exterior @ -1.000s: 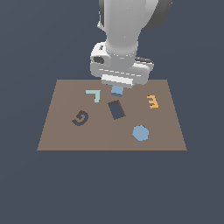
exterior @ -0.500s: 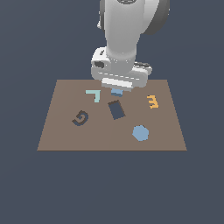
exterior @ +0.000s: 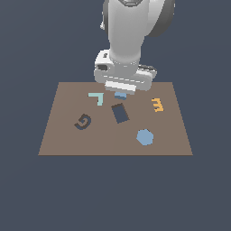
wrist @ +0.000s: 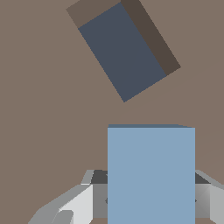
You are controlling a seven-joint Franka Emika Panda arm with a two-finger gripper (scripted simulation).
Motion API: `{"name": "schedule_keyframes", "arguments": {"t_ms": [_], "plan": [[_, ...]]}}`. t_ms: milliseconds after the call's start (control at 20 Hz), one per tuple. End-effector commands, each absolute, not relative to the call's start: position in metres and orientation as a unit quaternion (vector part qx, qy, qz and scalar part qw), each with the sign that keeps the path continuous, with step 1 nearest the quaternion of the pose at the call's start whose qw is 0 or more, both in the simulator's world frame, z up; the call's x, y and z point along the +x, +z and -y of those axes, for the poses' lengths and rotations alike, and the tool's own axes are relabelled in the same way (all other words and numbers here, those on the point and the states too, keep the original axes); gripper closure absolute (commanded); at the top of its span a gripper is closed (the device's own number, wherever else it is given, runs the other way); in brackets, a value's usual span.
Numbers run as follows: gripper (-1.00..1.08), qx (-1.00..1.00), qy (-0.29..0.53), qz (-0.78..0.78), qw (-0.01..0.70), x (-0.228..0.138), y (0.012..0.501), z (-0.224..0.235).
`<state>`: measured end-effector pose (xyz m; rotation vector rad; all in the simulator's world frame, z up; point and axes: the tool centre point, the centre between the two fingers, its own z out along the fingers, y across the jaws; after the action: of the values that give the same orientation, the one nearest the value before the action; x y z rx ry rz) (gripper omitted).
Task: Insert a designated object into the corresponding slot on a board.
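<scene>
Wrist view shows the blue block [wrist: 151, 175] sitting between the grey fingers [wrist: 72, 203] of the hand [wrist: 148, 192], which appear closed against its sides and gripping it. Ahead of it lies the slot [wrist: 124, 54], a dark rectangle cut into the brown board [wrist: 39, 122], and the slot is plainly turned at an angle to the block's straight edges.

That mismatch is the main risk. If the hand lowers the block without first twisting to match the slot's tilt, the corners will probably catch on the rim and the block could jam or be left lying across the opening. The block also sits short of the slot, not over it, so a descent from this spot would likely press it onto the bare board.

In the exterior view the block [exterior: 120, 95] peeks out under the hand [exterior: 121, 90], just behind the slot [exterior: 120, 113], with the pale L shape [exterior: 96, 97] beside it. Compared with a second ago, the arm has come down slightly and the block is no higher above the board; the other shapes have not moved.
</scene>
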<state>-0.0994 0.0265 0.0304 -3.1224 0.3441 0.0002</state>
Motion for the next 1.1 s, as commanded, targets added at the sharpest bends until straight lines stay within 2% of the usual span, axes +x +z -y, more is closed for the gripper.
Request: {"name": "schedule_keyframes", "arguments": {"t_ms": [0,550,1050], "plan": [[1.08,-0.994,0.000,-0.110,0.000,-0.099,0.030,-0.026],[1.08,-0.996,0.000,-0.087,0.000,-0.092,0.031,-0.023],[1.08,-1.000,0.000,0.009,0.000,-0.059,0.035,-0.014]]}}
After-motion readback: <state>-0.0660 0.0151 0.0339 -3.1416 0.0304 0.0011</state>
